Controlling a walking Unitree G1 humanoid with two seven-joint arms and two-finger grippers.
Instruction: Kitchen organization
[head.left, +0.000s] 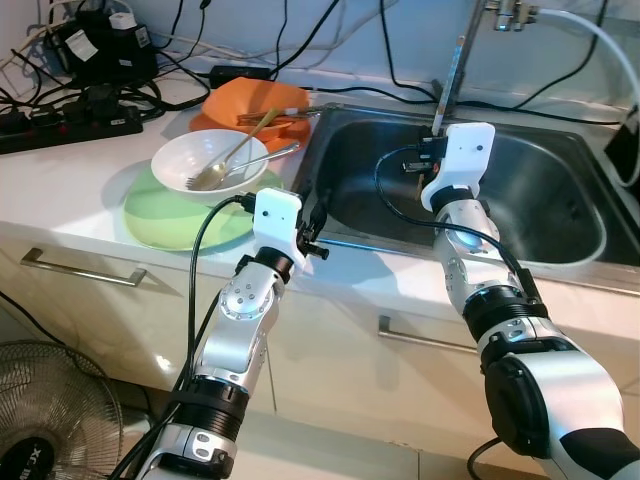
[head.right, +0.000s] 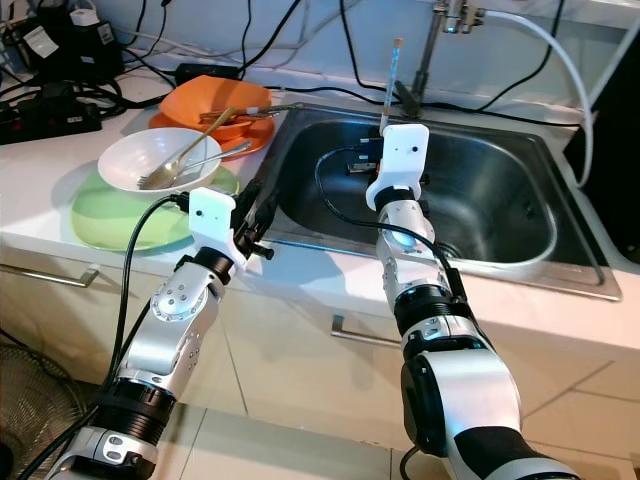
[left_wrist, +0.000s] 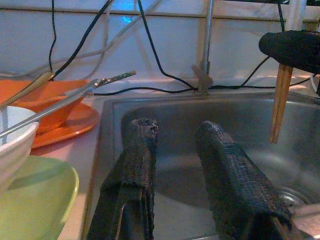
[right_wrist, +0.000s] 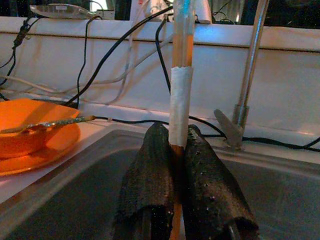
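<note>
My right jaws (right_wrist: 172, 150) clamped on chopsticks (right_wrist: 180, 95), long axis upright, tips down over sink (head.left: 560, 190) basin. My left jaws (left_wrist: 175, 150) parted, empty, at sink's front rim beside bench. Drop calls for straight descent; right arm nearer.

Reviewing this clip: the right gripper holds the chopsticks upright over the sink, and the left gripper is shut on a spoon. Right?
Not quite. The left gripper is open and holds nothing, as the left wrist view shows. The right gripper does hold the chopsticks upright over the sink.
</note>
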